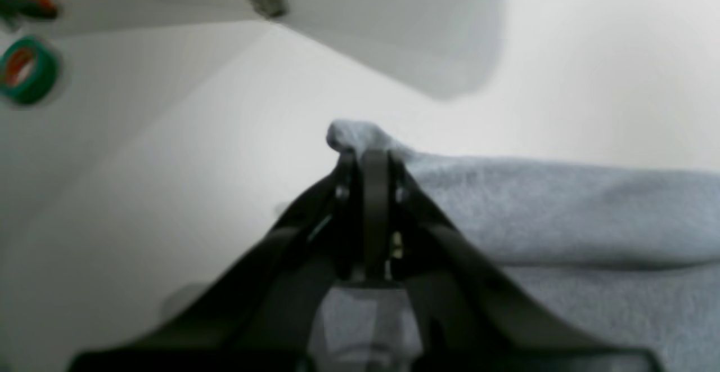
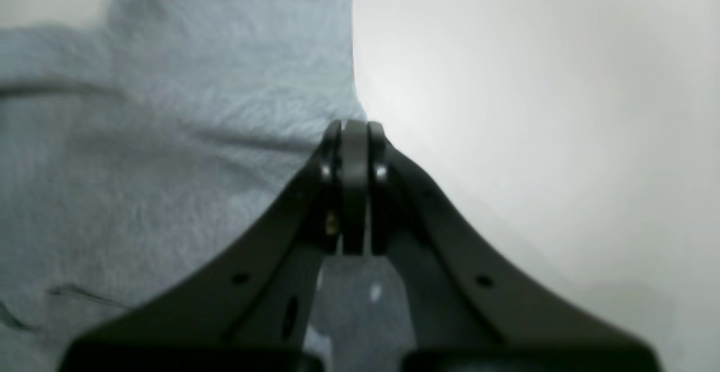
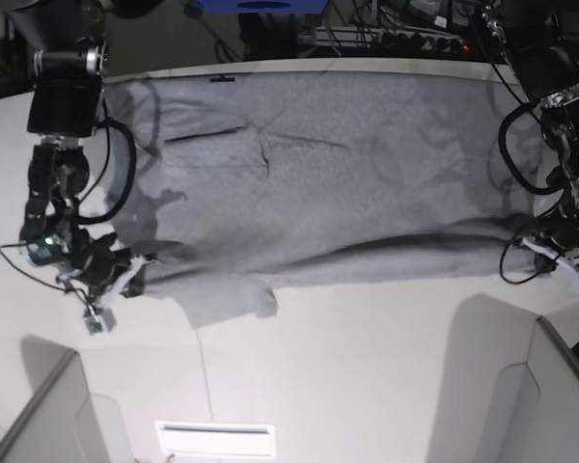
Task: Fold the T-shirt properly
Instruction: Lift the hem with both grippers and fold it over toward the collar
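Your left tool [image 1: 374,155] is pinched together on a nub of the T-shirt [image 3: 347,183] at one end of its near hem, and your right tool [image 2: 354,127] is closed at the shirt's edge at the other end; the base view suggests it has cloth nipped, though the wrist view is too blurred to be sure. The shirt lies spread flat with its long axis running side to side between the two tools, so each arm sits at its own end of that near edge and neither is nearer the middle. The bulk of the cloth lies away from both tools, toward the far edge of the bench [image 3: 367,376]; a fold should carry the near hem that way. One sleeve [image 3: 227,299] flops out past the hem toward you. Beyond the shirt, a roll of green tape [image 1: 28,71] rests on the bench near your left tool, and grey partition panels [image 3: 39,415] stand at the near corners.
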`<action>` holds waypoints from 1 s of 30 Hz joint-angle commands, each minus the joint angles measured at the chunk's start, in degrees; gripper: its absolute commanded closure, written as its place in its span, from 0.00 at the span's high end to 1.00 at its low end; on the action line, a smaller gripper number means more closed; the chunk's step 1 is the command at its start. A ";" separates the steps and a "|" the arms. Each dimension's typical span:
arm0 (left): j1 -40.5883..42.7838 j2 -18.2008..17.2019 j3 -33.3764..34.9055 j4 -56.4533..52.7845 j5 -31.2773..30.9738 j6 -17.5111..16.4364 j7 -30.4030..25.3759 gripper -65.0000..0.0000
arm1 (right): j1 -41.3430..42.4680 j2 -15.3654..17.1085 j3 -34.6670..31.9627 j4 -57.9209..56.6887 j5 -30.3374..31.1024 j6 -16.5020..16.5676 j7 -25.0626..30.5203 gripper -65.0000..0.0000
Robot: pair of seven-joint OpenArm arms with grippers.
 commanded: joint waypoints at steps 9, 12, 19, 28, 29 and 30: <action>1.61 -1.32 -1.23 5.21 0.34 -3.39 4.42 0.00 | -3.51 0.51 1.42 7.51 0.16 0.07 -3.44 0.00; 2.49 -1.32 -3.08 6.27 0.34 -4.36 4.50 0.00 | -5.27 0.51 1.50 10.33 0.25 0.07 -5.02 0.00; 4.78 -1.32 -4.05 7.59 0.43 -4.45 4.50 0.00 | -10.72 -1.16 8.71 19.82 0.34 0.16 -11.35 0.00; 10.05 -1.41 -4.05 13.39 0.61 -4.45 4.50 0.00 | -17.84 -2.30 9.94 27.29 0.42 0.25 -13.20 0.00; 10.93 -1.32 -4.05 14.27 0.69 -4.45 4.50 0.00 | -18.81 -2.74 11.00 28.09 0.42 0.25 -13.37 0.00; 11.90 -1.32 -4.05 15.24 0.52 -4.45 4.50 0.00 | -19.42 -2.92 11.97 28.88 0.42 0.25 -13.72 0.00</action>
